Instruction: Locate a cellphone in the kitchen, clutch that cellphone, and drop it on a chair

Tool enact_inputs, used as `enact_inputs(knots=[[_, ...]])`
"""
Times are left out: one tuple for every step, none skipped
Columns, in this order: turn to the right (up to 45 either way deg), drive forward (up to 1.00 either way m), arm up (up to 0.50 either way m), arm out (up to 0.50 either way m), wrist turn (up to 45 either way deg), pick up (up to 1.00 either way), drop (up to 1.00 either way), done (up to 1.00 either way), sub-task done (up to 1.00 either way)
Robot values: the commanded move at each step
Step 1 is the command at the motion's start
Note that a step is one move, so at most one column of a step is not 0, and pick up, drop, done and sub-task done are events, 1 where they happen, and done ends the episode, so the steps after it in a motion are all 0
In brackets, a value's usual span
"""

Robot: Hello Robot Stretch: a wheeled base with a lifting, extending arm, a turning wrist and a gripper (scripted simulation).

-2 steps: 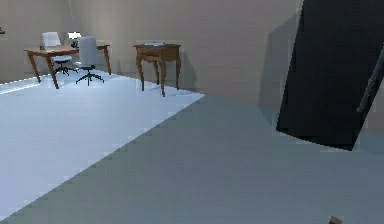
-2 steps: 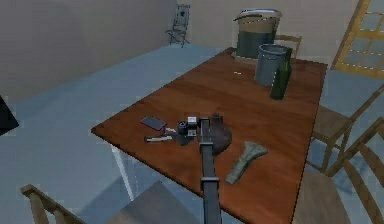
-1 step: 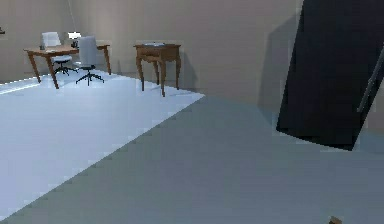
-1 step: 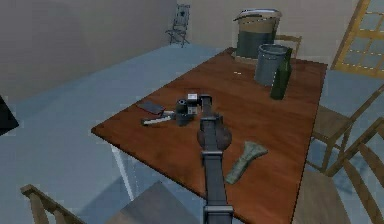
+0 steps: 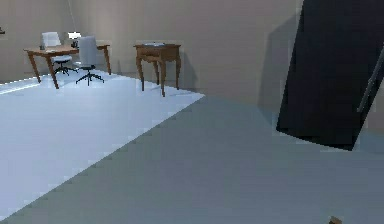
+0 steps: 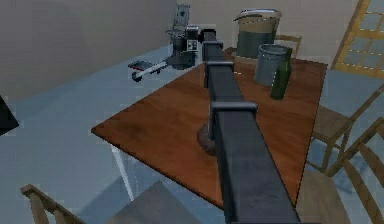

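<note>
The arm reaches across the reddish-brown wooden table (image 6: 150,125). The gripper (image 6: 181,50) stands near the far corner. Jaw state cannot be told, nor whether anything is held. A small dark flat slab (image 6: 146,68), probably the cellphone, shows against the floor left of the table, at the fingertips, its long axis pointing roughly toward them.

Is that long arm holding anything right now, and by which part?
It cannot be told. The gripper at the far end of the arm shows left of the wooden table's edge, against the floor and wall, so whether anything is in it can't be made out.
</note>
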Motion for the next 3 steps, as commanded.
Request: enact_inputs(knots=[[0.0,0.00,0.00,0.00,-45.0,0.00,0.00,0.00,0.00],[0.0,0.00,0.00,0.00,-39.0,0.00,0.00,0.00,0.00],[0.0,0.00,0.00,-0.48,0.0,0.00,0.00,0.00,0.00]])
